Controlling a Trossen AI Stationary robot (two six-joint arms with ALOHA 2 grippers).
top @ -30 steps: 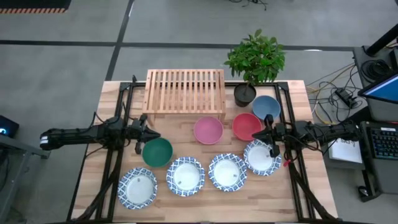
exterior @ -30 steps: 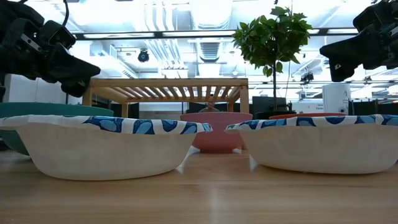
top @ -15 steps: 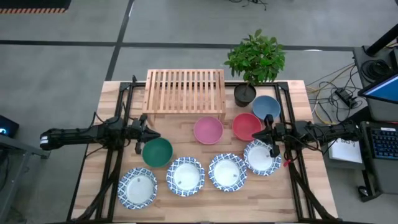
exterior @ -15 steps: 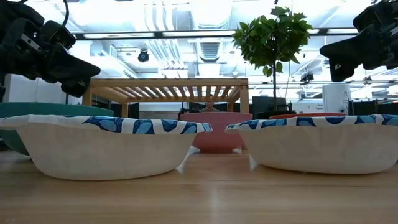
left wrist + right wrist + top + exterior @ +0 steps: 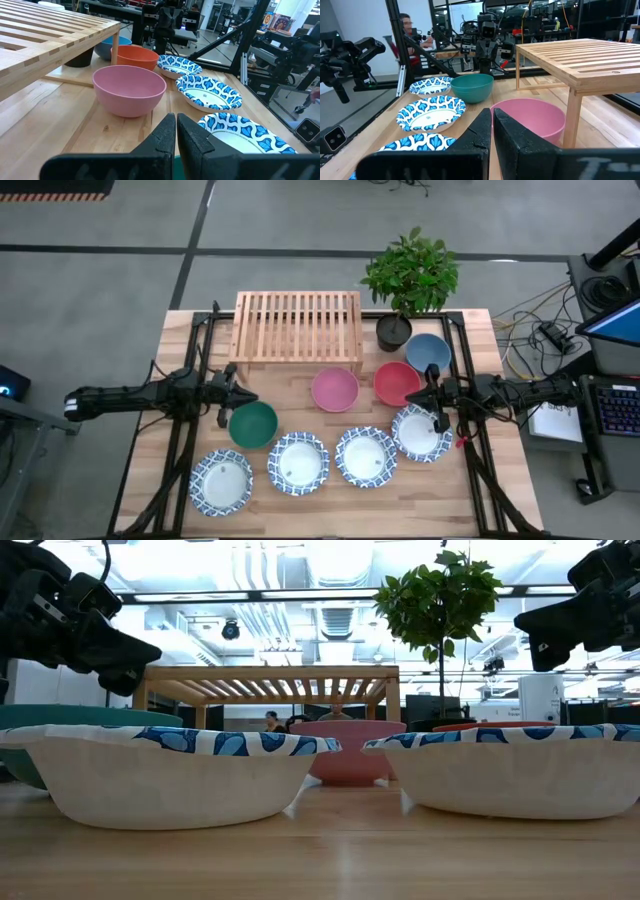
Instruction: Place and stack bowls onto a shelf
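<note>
The light-wood slatted shelf [image 5: 297,330] stands at the table's far side. In front of it sits the pink bowl [image 5: 335,389], with the red bowl [image 5: 397,383] and blue bowl [image 5: 428,352] to the right; the green bowl [image 5: 252,424] is further left. Several blue-patterned white bowls [image 5: 298,463] form a row along the near side. My left gripper [image 5: 243,396] is shut and hovers just beyond the green bowl's far-left rim. My right gripper [image 5: 421,394] is shut and hangs between the red bowl and the rightmost patterned bowl [image 5: 421,432]. In the low view both hang above bowl height.
A potted plant in a black pot [image 5: 393,332] stands right of the shelf, close to the blue bowl. Black frame rails [image 5: 180,450] run along the table's left and right sides. Bare wood [image 5: 330,510] lies near the front edge. People show in the room behind.
</note>
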